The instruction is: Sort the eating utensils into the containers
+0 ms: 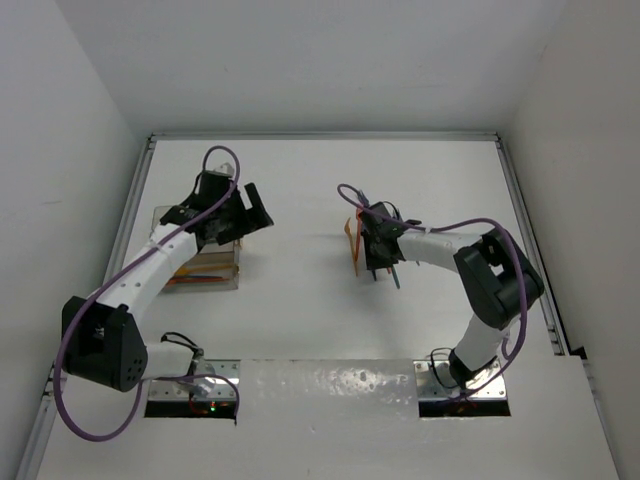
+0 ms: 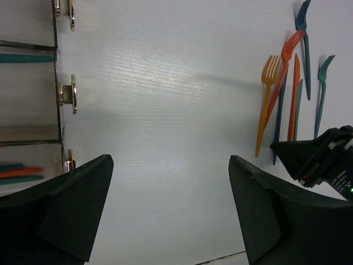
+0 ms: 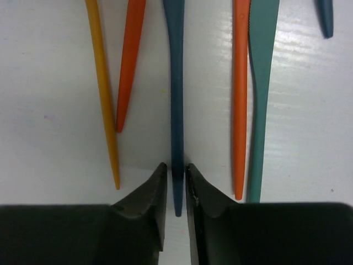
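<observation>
Several eating utensils lie side by side on the white table. In the right wrist view, from left to right, they are a yellow-orange handle (image 3: 102, 94), an orange one (image 3: 130, 55), a dark blue utensil (image 3: 176, 83), another orange handle (image 3: 240, 99) and a teal one (image 3: 260, 83). My right gripper (image 3: 175, 168) has its jaws pressed to both sides of the blue utensil's handle end, low on the table (image 1: 378, 262). My left gripper (image 2: 171, 160) is open and holds nothing, hovering beside the clear containers (image 1: 205, 265). A teal utensil (image 2: 25, 57) and orange and blue ones (image 2: 22, 172) lie in those bins.
Fork heads of the pile point away in the left wrist view: a yellow fork (image 2: 269, 69), an orange fork (image 2: 291, 44), a blue fork (image 2: 302, 22) and a teal fork (image 2: 325, 63). Metal latches (image 2: 69, 94) line the containers' side. White walls enclose the table.
</observation>
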